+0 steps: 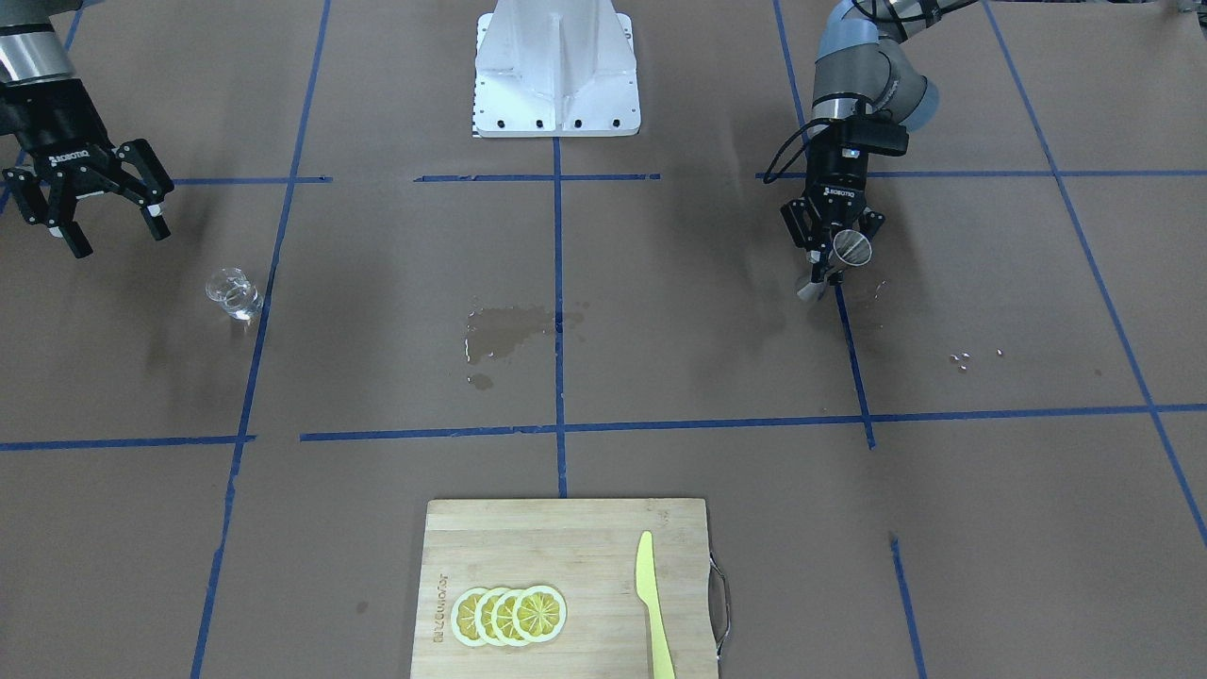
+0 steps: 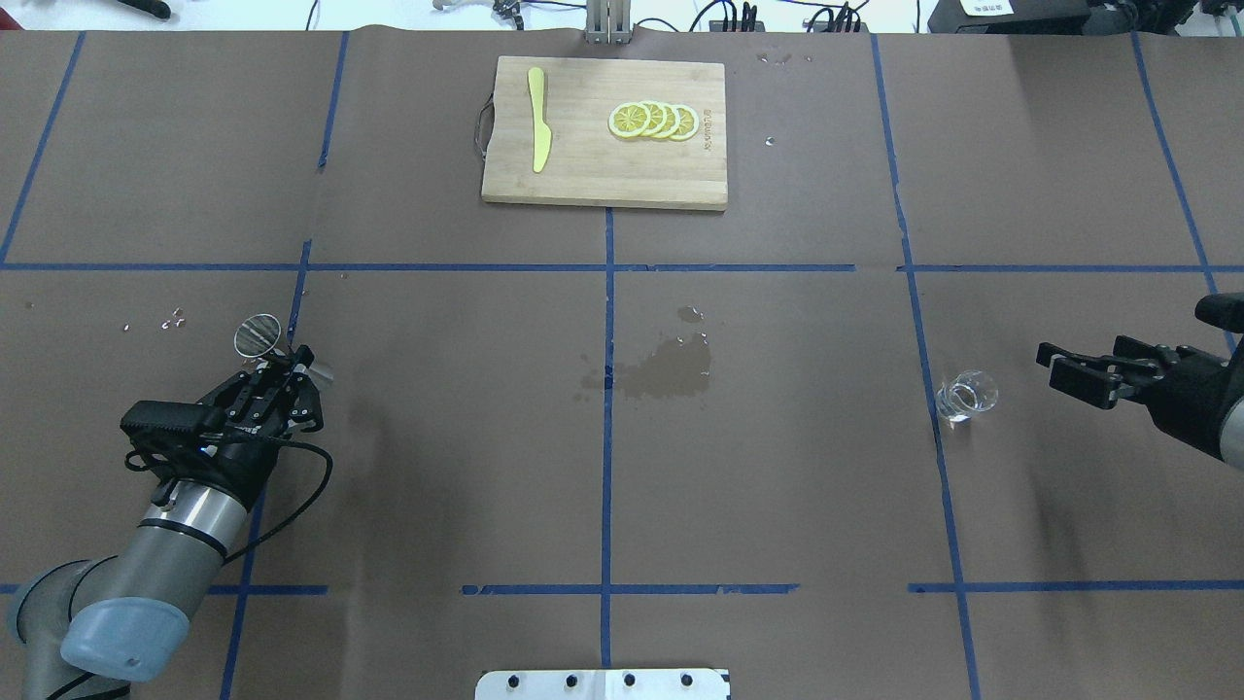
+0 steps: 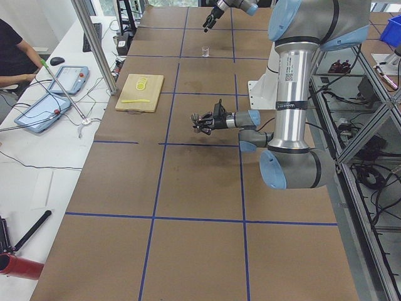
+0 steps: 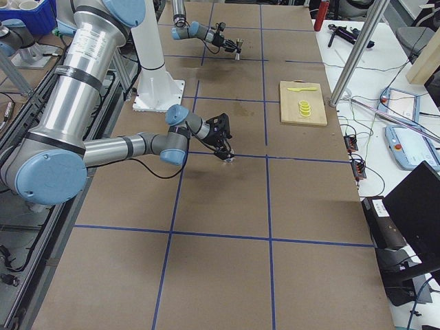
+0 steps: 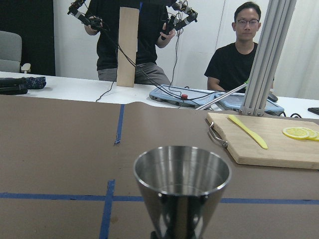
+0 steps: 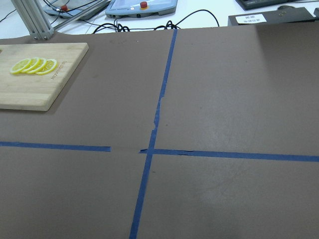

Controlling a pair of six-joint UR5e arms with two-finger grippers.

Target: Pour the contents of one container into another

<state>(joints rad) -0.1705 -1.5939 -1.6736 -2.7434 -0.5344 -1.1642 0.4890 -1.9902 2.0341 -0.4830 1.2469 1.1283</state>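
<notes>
Your left gripper [image 1: 834, 256] is clamping the one jigger [image 1: 851, 247], tilted, toward the bench's left end. Your right gripper [image 1: 121, 240] is hanging with jaws wide apart, holding nothing. The one cup [image 1: 233, 294] is standing near it, untouched. At the far edge, one board [image 1: 566, 538] is carrying one knife [image 1: 651, 604] and four lemon slices [image 1: 509, 615].

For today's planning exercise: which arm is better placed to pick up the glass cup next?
Right. The right gripper, open, is near the glass cup; the left gripper, far off, holds the jigger.

Blue-taped brown table [image 2: 777, 467], white wall [image 5: 209, 40]
</notes>
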